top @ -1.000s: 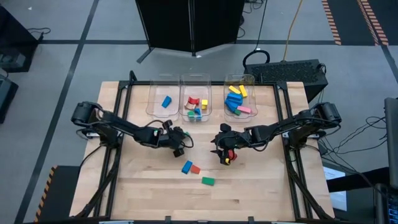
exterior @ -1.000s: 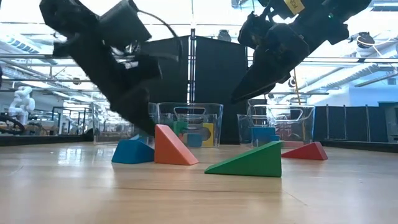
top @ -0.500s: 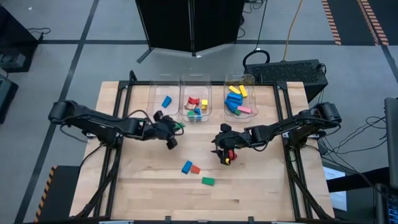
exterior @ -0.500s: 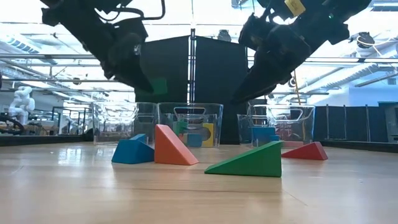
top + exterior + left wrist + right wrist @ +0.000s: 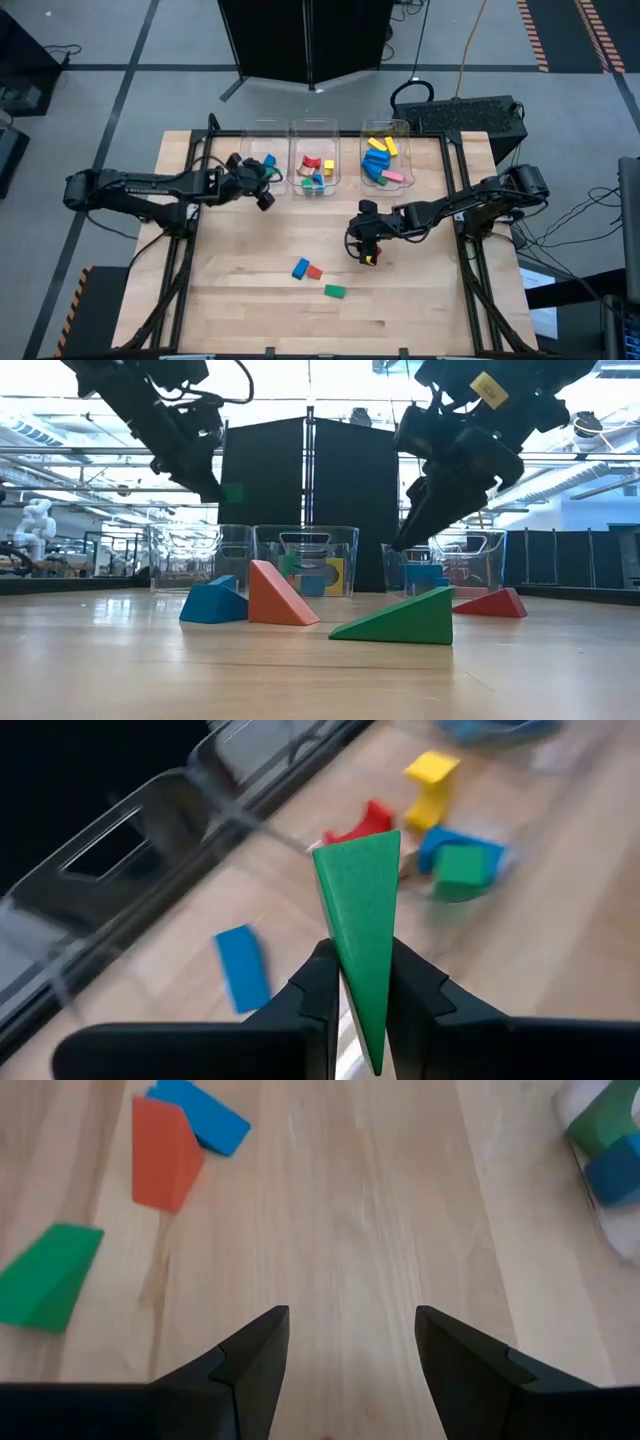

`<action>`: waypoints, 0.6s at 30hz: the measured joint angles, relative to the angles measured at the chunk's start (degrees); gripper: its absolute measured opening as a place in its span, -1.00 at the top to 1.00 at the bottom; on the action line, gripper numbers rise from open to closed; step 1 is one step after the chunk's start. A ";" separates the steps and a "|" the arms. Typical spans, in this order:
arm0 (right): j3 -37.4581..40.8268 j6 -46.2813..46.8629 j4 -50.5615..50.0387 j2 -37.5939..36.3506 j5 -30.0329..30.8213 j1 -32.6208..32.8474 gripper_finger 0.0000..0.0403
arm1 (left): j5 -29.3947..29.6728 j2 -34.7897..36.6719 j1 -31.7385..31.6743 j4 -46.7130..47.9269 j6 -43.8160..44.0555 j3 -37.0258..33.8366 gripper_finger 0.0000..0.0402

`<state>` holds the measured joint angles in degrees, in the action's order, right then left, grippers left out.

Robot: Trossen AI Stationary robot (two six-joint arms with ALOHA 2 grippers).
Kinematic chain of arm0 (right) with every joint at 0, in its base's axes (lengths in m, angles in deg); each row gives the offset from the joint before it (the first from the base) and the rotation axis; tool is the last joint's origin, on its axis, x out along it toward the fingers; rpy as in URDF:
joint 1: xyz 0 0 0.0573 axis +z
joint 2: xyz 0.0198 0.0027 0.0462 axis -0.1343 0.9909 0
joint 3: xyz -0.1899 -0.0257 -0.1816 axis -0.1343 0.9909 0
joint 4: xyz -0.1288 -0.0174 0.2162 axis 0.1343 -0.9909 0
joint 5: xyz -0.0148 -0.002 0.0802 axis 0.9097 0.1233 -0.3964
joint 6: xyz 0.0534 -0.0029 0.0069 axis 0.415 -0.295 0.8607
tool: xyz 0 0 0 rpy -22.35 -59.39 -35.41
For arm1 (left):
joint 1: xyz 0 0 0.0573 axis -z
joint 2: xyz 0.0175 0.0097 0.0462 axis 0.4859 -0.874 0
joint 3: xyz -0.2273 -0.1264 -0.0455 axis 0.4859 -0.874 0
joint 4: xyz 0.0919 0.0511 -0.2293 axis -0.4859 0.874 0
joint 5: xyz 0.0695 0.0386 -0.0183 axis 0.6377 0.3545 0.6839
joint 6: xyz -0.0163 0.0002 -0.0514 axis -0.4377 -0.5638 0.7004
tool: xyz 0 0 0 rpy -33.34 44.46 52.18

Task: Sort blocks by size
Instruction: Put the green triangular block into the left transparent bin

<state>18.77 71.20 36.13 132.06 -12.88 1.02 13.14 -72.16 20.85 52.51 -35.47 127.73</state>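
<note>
My left gripper [image 5: 264, 192] hangs over the left bin [image 5: 258, 160], shut on a green wedge block [image 5: 360, 910]. The wedge also shows in the low view as a green tip [image 5: 232, 492]. My right gripper [image 5: 350, 1350] stands open above the table's right middle [image 5: 365, 245], with nothing between its fingers. A red wedge [image 5: 490, 603] lies on the table below it. Blue [image 5: 300, 268], orange [image 5: 314, 272] and green [image 5: 334, 291] blocks lie flat on the table nearer the front edge. My left gripper pinches the green wedge between its two fingers at the wedge's thin end [image 5: 362, 1010]. The wide end [image 5: 358, 850] sticks out ahead of the fingertips. The fingers slant down toward the far edge. The wedge is lifted clear, high above the bins.
Three clear bins stand in a row at the far edge. The left one holds a blue block [image 5: 242, 968], the middle one red, yellow, blue and green blocks [image 5: 430, 830]. The right bin [image 5: 385, 160] holds several blue, yellow and pink blocks. Bare wood lies between the arms.
My left gripper has risen and swung from the table's middle toward the far edge, to the left bin, carrying the green wedge clear of the table. My right gripper has stayed in place and tipped its fingers somewhat further down.
</note>
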 joint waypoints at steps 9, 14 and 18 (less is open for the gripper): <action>-0.02 -0.31 -7.87 -1.37 -0.06 0.00 -0.02 | -10.12 -0.01 -15.31 1.52 -7.31 0.00 0.75; -0.02 0.11 -11.97 -4.39 -0.31 0.72 -0.02 | -26.57 -0.47 -25.59 1.51 -10.80 0.00 0.75; -0.02 -0.45 -12.19 -7.28 -0.34 1.91 -0.02 | -30.05 -1.66 -31.02 1.29 -12.04 0.00 0.75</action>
<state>18.75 70.75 23.94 124.78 -13.23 2.93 -16.91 -73.82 -10.17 53.80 -47.52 127.73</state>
